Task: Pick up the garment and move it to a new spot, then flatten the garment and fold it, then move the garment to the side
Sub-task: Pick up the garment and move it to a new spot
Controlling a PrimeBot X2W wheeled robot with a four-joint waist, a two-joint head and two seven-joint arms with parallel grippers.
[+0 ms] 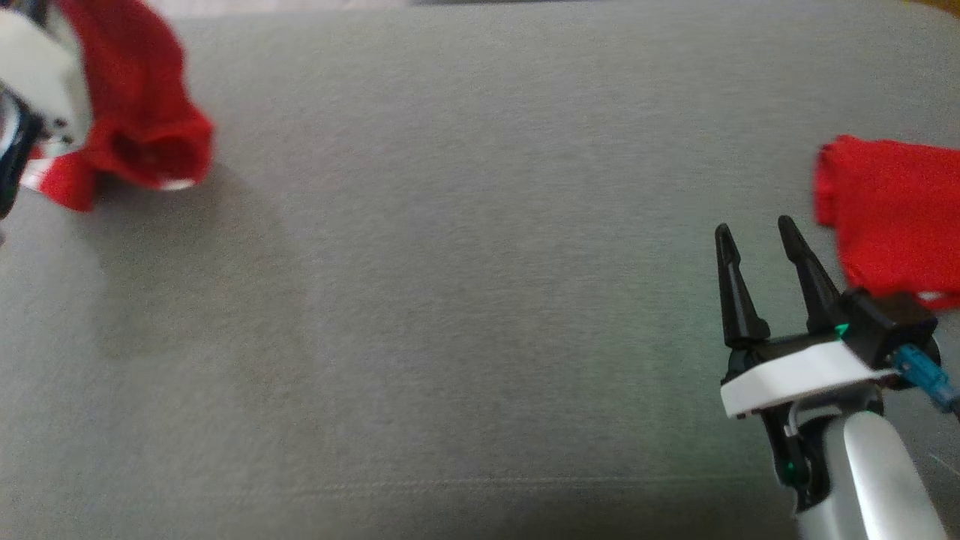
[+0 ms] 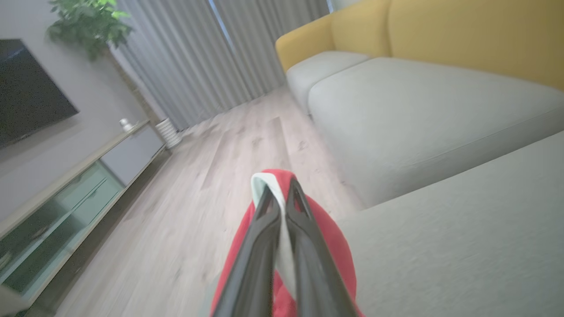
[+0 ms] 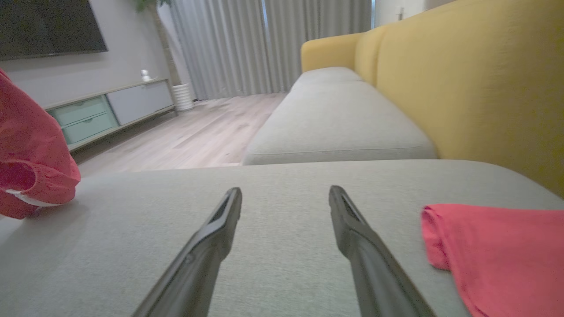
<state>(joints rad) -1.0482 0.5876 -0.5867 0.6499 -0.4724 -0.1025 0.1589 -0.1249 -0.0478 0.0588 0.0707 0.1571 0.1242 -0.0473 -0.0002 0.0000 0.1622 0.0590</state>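
The garment (image 1: 142, 97) is red with white trim and hangs bunched at the far left, its lower end touching the grey sofa cushion (image 1: 480, 300). My left gripper (image 2: 282, 193) is shut on the garment (image 2: 328, 233), pinching a white-edged fold between its fingers. In the right wrist view the garment (image 3: 31, 145) hangs at the left edge. My right gripper (image 1: 755, 226) hovers low at the right over the cushion, open with nothing between its fingers. It shows again, open, in the right wrist view (image 3: 285, 190).
A second red cloth (image 1: 892, 210) lies flat on the cushion just right of my right gripper, also seen as the red cloth (image 3: 498, 246). The yellow sofa back (image 3: 462, 88) rises behind. Beyond the cushion's left edge are wooden floor (image 2: 185, 207) and a TV cabinet (image 2: 66, 193).
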